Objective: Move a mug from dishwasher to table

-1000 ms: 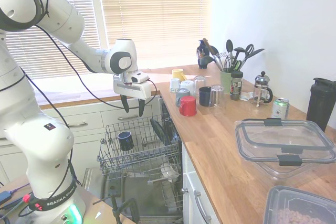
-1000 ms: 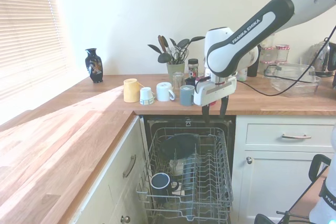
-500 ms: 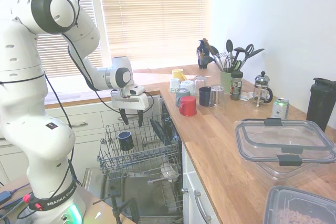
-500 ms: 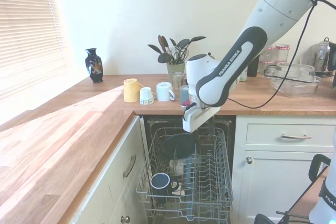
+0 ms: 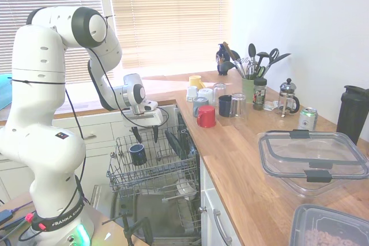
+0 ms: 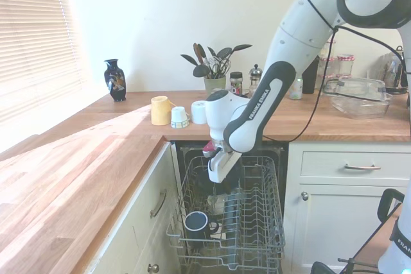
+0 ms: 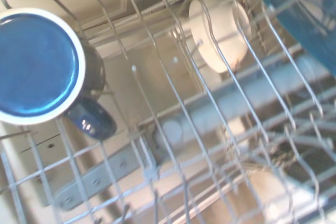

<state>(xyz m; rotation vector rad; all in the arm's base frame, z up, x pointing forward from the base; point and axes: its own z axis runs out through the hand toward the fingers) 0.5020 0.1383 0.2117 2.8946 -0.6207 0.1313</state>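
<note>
Claw (image 5: pixel 145 136) is being held open and empty over the dishwasher (image 5: pixel 151 165) rack, two dark fingers pointing down with a clear gap between them. It is sitting above the mug (image 5: pixel 138 154), not touching it, and slightly off to the side toward the rack's middle.

Mug is being carried upside down in the wire rack, mouth down, near the rack's front corner in the second exterior view (image 6: pixel 196 224). Blue base and pale foot ring are being shown at the edge of the wrist view (image 7: pixel 39 66), with the handle (image 7: pixel 90 120) sticking out beside it, so the mug is off-centre from the wrist.

Step in hand, as judged: approach to grasp. Nothing is being lifted yet; the table (image 5: pixel 248 159) part is not started.

Next move, as judged: the claw is to be shifted sideways until the fingers are lined up either side of the upturned mug, then lowered and closed on its body. Rack tines around the mug are to be cleared on the way down. Handle side is best avoided.

Placement is being constrained by a red mug (image 5: pixel 206 116) and other cups crowding the worktop's near corner; bare wood further along looks free.
</note>
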